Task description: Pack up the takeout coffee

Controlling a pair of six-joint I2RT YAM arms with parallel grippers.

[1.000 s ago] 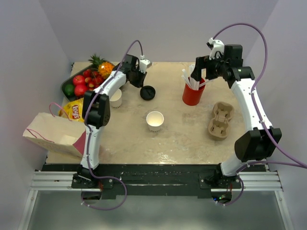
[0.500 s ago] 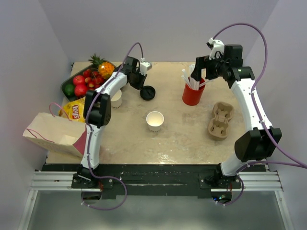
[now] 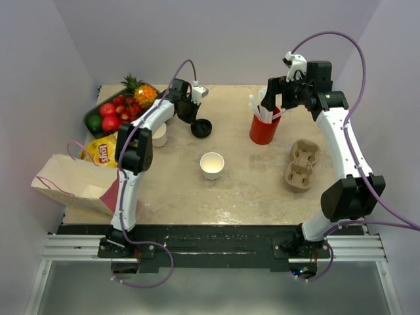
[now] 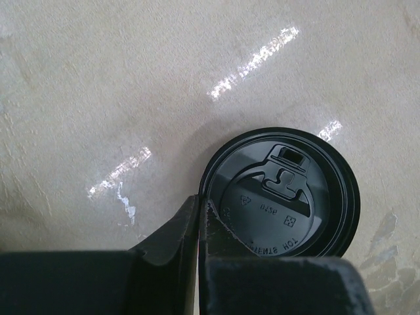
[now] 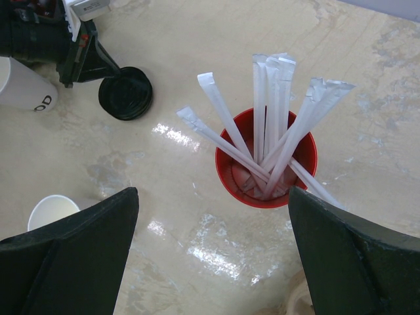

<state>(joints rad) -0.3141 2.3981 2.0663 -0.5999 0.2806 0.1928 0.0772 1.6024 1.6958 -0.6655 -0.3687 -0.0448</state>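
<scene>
The white paper cup point(image 3: 212, 165) stands upright and open near the table's middle; its rim also shows in the right wrist view point(image 5: 52, 210). The black lid point(image 3: 201, 128) lies at the back, left of centre. My left gripper point(image 3: 192, 120) is shut on the black lid's point(image 4: 289, 197) back-left rim, one finger outside it and one over it, the jaws point(image 4: 200, 200) almost touching. My right gripper point(image 3: 272, 98) hovers open above the red cup of straws, nothing between its fingers point(image 5: 211, 190). From there the lid point(image 5: 125, 93) and left gripper point(image 5: 92, 62) show at upper left.
A red cup point(image 3: 264, 128) of wrapped white straws stands at back right. A cardboard cup carrier point(image 3: 300, 164) lies right. A second white cup point(image 3: 157, 134) stands beside the left arm. Fruit tray point(image 3: 118, 108), chips bag point(image 3: 100, 151) and paper bag point(image 3: 72, 184) sit left.
My left gripper has closed further on the lid's rim, and the lid has shifted slightly left. The right arm has not moved.
</scene>
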